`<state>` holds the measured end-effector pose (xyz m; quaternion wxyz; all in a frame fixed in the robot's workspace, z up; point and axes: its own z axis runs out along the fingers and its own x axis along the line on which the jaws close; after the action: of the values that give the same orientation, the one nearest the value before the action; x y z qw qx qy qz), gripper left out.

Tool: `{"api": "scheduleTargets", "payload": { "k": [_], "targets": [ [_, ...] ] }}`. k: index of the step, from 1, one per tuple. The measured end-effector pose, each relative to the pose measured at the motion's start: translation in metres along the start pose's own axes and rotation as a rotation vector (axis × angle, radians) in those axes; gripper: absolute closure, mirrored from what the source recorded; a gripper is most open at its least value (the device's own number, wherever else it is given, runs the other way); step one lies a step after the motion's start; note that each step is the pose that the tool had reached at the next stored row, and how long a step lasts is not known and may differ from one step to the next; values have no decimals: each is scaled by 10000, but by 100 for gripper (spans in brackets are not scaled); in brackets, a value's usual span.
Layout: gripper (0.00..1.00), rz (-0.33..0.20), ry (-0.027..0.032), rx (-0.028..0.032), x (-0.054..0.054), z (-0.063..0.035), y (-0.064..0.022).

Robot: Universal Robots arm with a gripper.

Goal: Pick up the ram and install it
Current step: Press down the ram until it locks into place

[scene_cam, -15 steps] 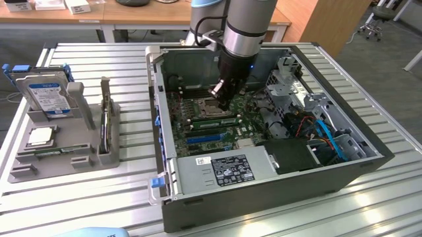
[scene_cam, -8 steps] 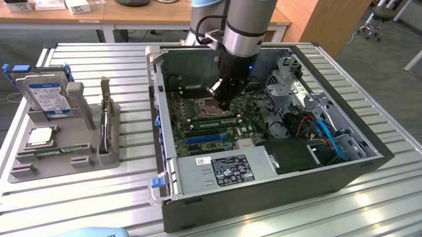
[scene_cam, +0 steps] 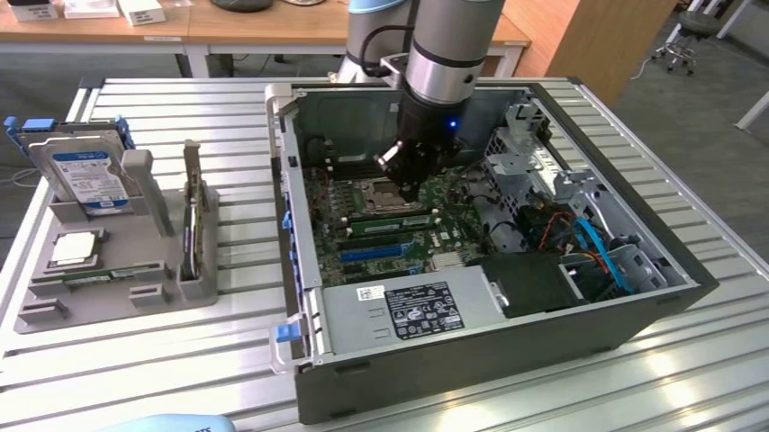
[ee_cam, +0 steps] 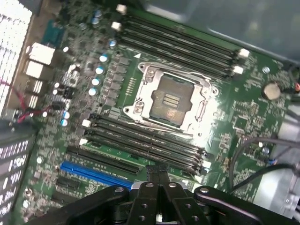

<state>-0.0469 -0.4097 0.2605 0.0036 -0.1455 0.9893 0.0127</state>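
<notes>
In the exterior view my gripper (scene_cam: 409, 192) hangs inside the open computer case (scene_cam: 301, 270), low over the motherboard (scene_cam: 397, 247). A narrow green strip with a pale patch, which looks like the ram (scene_cam: 387, 219), lies along a slot beside the processor socket (scene_cam: 375, 192), just under the fingertips. I cannot tell whether they touch it. In the wrist view the gripper (ee_cam: 158, 172) is shut, its two fingers pressed together with nothing between them, above the dark memory slots (ee_cam: 140, 140) next to the socket (ee_cam: 171, 98).
A grey parts tray (scene_cam: 168, 288) at the exterior view's left holds a blue-labelled hard drive (scene_cam: 86, 175), a square silver chip (scene_cam: 75, 247) and a small green board (scene_cam: 106, 276). Drive cages, cables (scene_cam: 595, 247) and the power supply (scene_cam: 409, 310) crowd the case.
</notes>
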Motion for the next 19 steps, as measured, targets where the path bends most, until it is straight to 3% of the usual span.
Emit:
{"api": "scheduleTargets", "payload": {
  "k": [15,19],
  "targets": [
    [90,2651,-65,28,0,12,0],
    [90,2987,-73,32,0,13,0]
  ]
}}
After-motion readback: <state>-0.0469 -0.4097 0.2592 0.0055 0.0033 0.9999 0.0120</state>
